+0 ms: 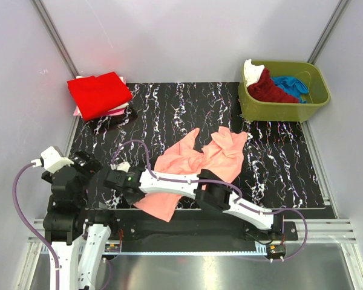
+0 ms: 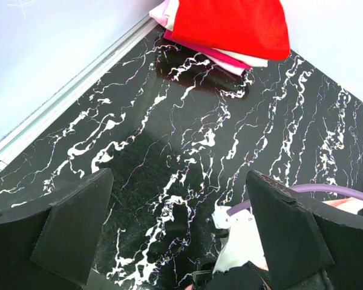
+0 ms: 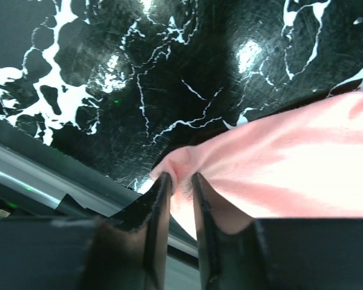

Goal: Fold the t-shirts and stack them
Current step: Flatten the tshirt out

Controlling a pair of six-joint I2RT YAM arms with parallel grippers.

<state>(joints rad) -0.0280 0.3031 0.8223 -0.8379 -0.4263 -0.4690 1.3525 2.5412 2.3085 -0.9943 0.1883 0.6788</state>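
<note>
A salmon-pink t-shirt (image 1: 202, 158) lies crumpled on the black marbled mat, with part of it under my right arm. My right gripper (image 1: 112, 179) reaches far left and is shut on a small fold at the shirt's edge (image 3: 278, 157), low over the mat's near edge; the pinch shows in the right wrist view (image 3: 180, 176). My left gripper (image 1: 88, 163) is open and empty just left of it, jaws wide over bare mat (image 2: 176, 175). A folded bright red t-shirt (image 1: 98, 93) tops a stack at the far left, also seen in the left wrist view (image 2: 230, 24).
An olive-green tub (image 1: 272, 112) at the far right holds a white (image 1: 252, 71), a dark red (image 1: 270, 89) and a blue (image 1: 291, 84) shirt. Pink and white layers (image 2: 239, 59) lie under the red shirt. Grey walls enclose the mat; a metal rail runs along its near edge.
</note>
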